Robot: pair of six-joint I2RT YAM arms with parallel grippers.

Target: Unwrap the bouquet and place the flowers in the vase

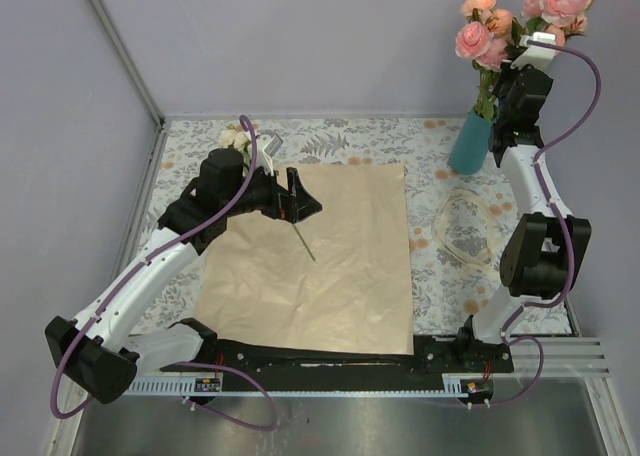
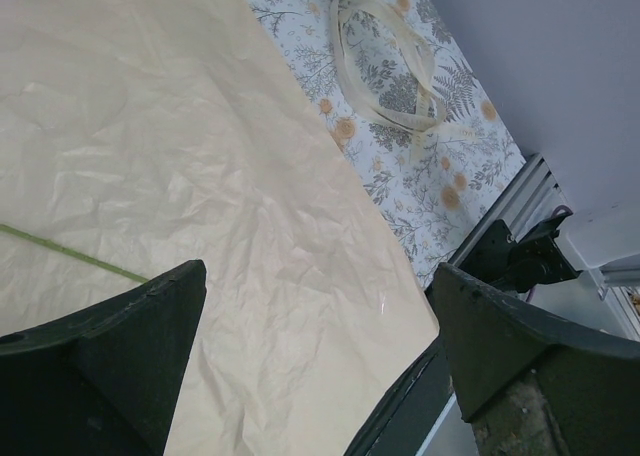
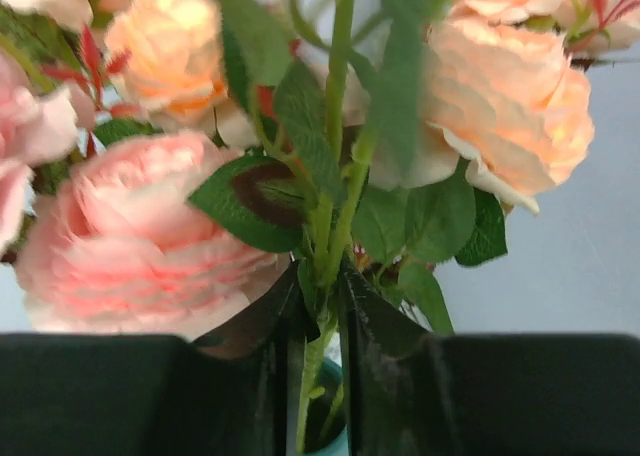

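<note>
The teal vase point(image 1: 469, 143) stands at the back right with several pink and peach flowers point(image 1: 482, 33) in it. My right gripper point(image 1: 500, 124) is just above the vase rim point(image 3: 338, 444). Its fingers point(image 3: 322, 276) stand close against green stems point(image 3: 335, 216), with rose heads point(image 3: 140, 236) right above. The tan kraft paper point(image 1: 330, 261) lies unwrapped and flat mid-table. One more flower lies at the left, with its cream head point(image 1: 235, 136) behind my left arm and its stem point(image 1: 305, 244) on the paper. My left gripper point(image 1: 300, 202) hangs open over the paper point(image 2: 180, 156), and the stem point(image 2: 70, 254) runs past its left finger.
A loop of pale ribbon point(image 1: 463, 226) lies on the floral tablecloth right of the paper, also in the left wrist view point(image 2: 385, 66). The cage wall and a metal post stand close behind the vase. The black base rail point(image 1: 330, 354) runs along the near edge.
</note>
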